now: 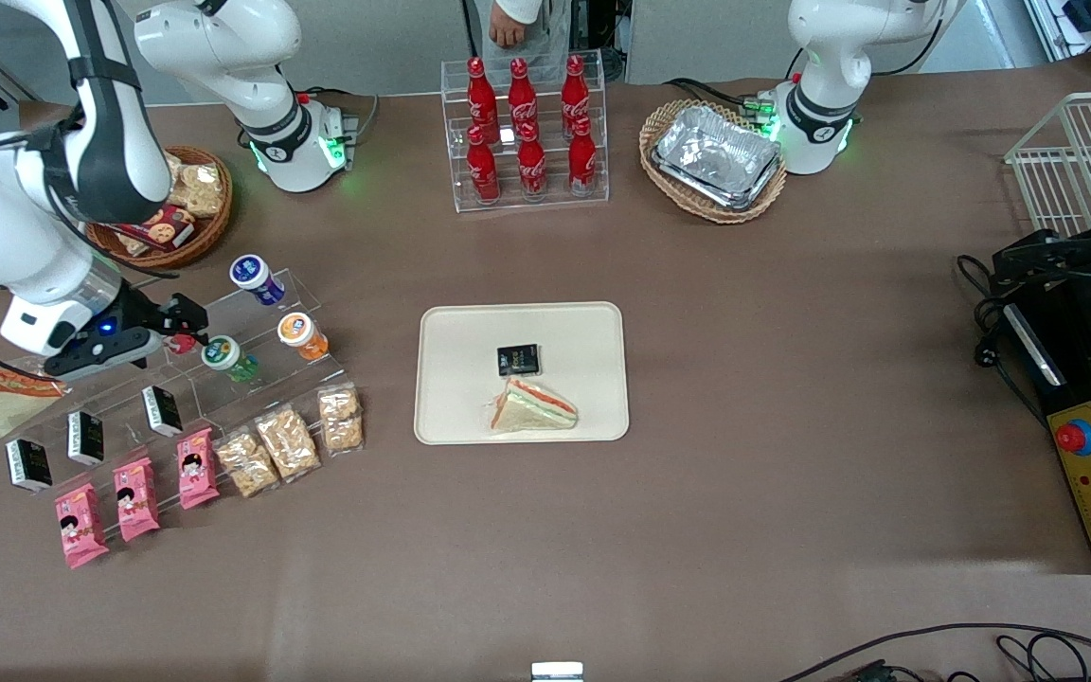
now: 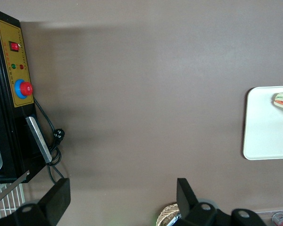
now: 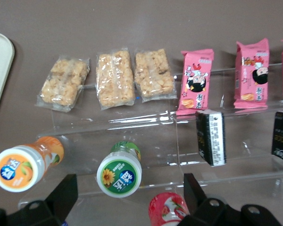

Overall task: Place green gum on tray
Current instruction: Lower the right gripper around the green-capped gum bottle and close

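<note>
The tray (image 1: 432, 417), 1 in number, is laid flat at the middle of the table, where it can be reached from above; 1 sandwich (image 1: 534, 407) and 1 black packet (image 1: 518, 359) are already carried on it, with bare surface left for the gum. 1 clear stepped rack (image 3: 146, 125) is set toward the working arm's end of the table so that goods are presented in tiers: 3 pink snack packs, 3 puffed-rice bars and 3 black packets are counted in the front view. On its upper steps 4 bottles stand upright, lids toward the wrist camera: orange (image 3: 23, 165), red (image 3: 167, 209), blue (image 1: 256, 277) and the green gum (image 1: 228, 357). The gripper (image 1: 187, 333) is held high above the rack, its fingers spread with nothing between them, presumably lined up for a grasp.
</note>
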